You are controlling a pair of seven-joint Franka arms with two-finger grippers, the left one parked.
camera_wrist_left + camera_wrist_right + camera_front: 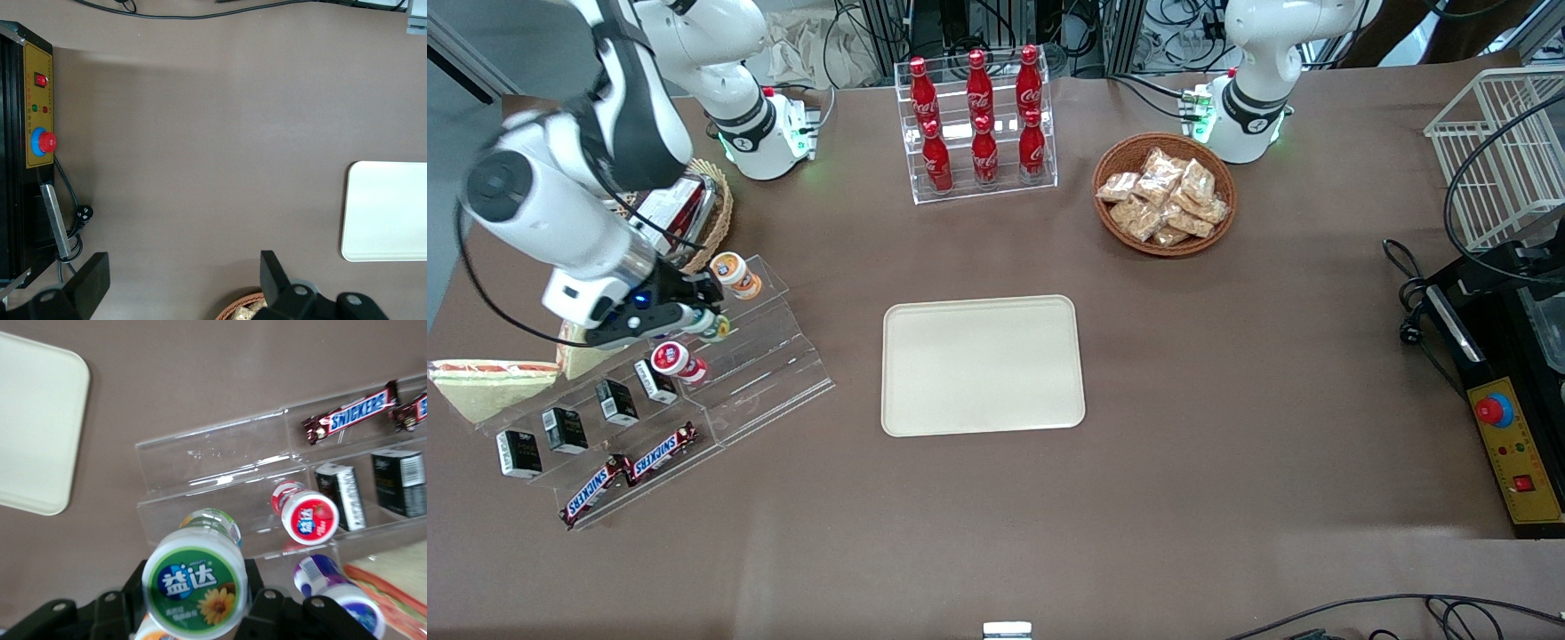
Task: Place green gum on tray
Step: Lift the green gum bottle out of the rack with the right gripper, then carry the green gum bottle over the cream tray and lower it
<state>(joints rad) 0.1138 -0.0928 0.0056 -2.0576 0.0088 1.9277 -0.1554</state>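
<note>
The green gum (pixel 194 584), a white bottle with a green lid, sits between my right gripper's black fingers (pixel 123 603). The gripper (pixel 195 603) is shut on it. In the front view the gripper (pixel 694 318) holds the gum (pixel 717 328) over the middle step of the clear stepped stand (pixel 765 373), toward the working arm's end of the table. The cream tray (pixel 983 365) lies flat at the table's middle, apart from the stand. It also shows in the right wrist view (pixel 33 420) and the left wrist view (pixel 390 213).
On the stand are an orange-lidded bottle (pixel 735 274), a red-lidded bottle (pixel 677 360), a purple-lidded bottle (pixel 347 603), black boxes (pixel 560 429) and Snickers bars (pixel 627 471). A rack of cola bottles (pixel 978 124) and a snack basket (pixel 1165 194) stand farther back.
</note>
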